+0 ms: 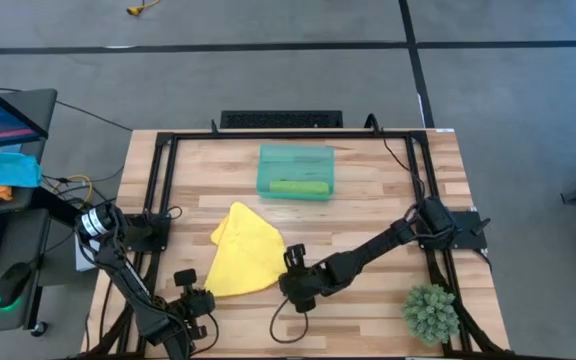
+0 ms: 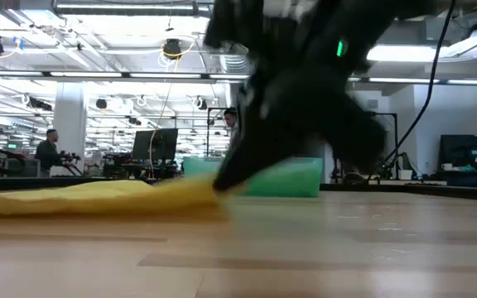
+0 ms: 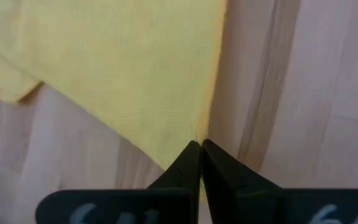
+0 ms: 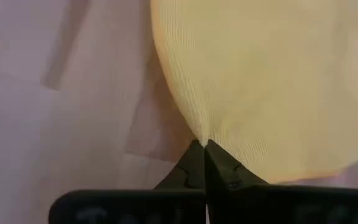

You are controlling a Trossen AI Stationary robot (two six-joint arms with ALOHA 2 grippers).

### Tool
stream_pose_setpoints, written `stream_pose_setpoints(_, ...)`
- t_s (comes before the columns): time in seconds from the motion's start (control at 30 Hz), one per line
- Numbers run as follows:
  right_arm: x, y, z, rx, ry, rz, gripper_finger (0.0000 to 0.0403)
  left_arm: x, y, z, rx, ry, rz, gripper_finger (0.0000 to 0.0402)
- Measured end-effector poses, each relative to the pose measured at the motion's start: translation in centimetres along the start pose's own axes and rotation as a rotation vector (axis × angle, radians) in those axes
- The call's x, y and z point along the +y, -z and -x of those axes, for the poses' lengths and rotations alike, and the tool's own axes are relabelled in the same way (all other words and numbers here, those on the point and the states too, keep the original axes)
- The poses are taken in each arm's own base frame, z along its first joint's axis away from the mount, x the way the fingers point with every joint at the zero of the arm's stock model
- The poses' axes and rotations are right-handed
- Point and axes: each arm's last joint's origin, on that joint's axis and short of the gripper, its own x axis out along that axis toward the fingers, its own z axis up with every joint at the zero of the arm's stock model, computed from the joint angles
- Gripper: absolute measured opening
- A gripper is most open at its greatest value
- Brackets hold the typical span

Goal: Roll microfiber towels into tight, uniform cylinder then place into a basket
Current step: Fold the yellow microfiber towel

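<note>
Nearest the front edge, the left gripper pinches the near corner of the yellow towel, fingers closed on the cloth; beside it the right gripper clamps the towel's right edge the same way. A small green plant sits at the near right corner, well apart. Farther back, the teal basket holds the rolled lime-green towel — no writing is readable.
</note>
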Motion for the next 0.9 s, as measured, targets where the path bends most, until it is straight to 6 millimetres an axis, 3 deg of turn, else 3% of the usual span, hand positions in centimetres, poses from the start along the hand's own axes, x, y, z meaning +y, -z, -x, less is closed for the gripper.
stream_pose_setpoints(0.33, 2.4, -2.2, 3.9, 0.031, 0.206, 0.036, 0.0006, 0.7, -1.6, 3.0, -0.033, -0.124, -0.097, 0.0000)
stream_pose_setpoints(0.5, 2.9, -3.8, 7.2, 0.036, 0.375, 0.018, 0.0003, 1.8, -2.5, 4.8, -0.059, -0.240, -0.162, 0.0000)
stream_pose_setpoints(0.63, 2.6, -5.1, 9.6, 0.021, 0.486, 0.009, 0.0005, 2.6, -3.5, 6.3, -0.095, -0.319, -0.201, 0.0000)
stream_pose_setpoints(0.9, 0.5, -7.0, 13.8, -0.016, 0.724, 0.005, 0.0003, 3.3, -6.4, 7.1, -0.180, -0.333, -0.313, 0.0000)
